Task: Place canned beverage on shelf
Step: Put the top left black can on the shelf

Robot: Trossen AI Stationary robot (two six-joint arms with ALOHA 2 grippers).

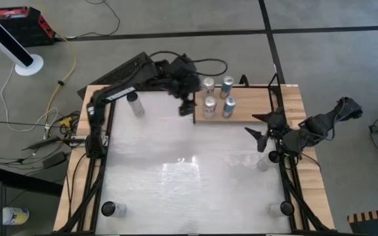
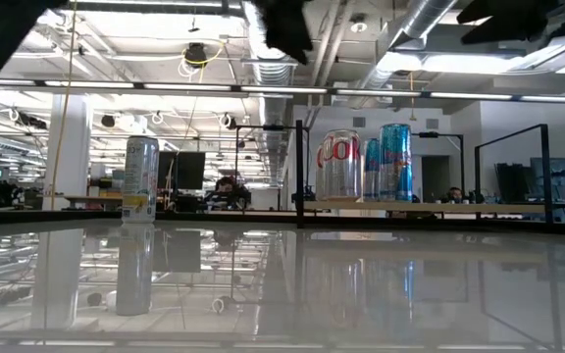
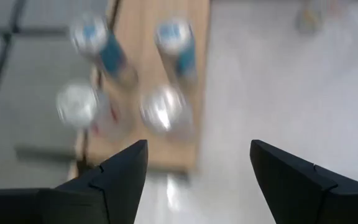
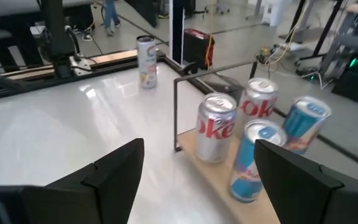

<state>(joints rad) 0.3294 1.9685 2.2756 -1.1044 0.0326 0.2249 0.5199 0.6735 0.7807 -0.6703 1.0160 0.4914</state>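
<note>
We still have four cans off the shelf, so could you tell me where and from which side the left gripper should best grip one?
Grip a can around its mid-body, fingers either side. It stands upright on the white table with bare surface around it, so a level approach from the open table side looks safest. The left gripper is open by the shelf.

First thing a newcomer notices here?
Four cans clustered at one end of the shelf: two silver cans and two blue cans. The left gripper hovers open just beside them, while four pale cans stand apart on the white table.
</note>
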